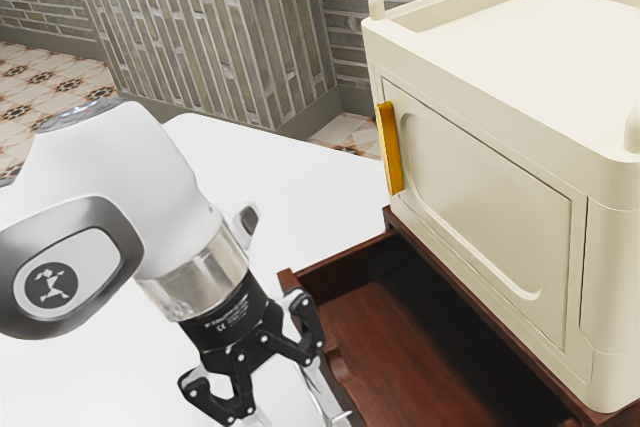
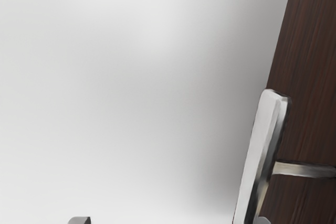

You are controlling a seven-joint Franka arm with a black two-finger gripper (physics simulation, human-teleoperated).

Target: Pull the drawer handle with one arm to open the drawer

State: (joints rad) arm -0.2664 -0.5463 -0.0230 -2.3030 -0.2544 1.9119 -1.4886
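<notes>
One drawer (image 1: 385,342) stands well out, its handle (image 2: 261,148) between wide-open jaws that, as far as I can tell, grip nothing. Pull straight, hooking behind the handle.

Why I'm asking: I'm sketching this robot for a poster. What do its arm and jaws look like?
The arm has a smooth, rounded white shell. A dark grey frame surrounds a light panel bearing a dark round badge with a white emblem. Next come a shiny silver band and a black cuff with small white print. The jaws are black, angular linkages with rounded joints and greyish tips.
</notes>
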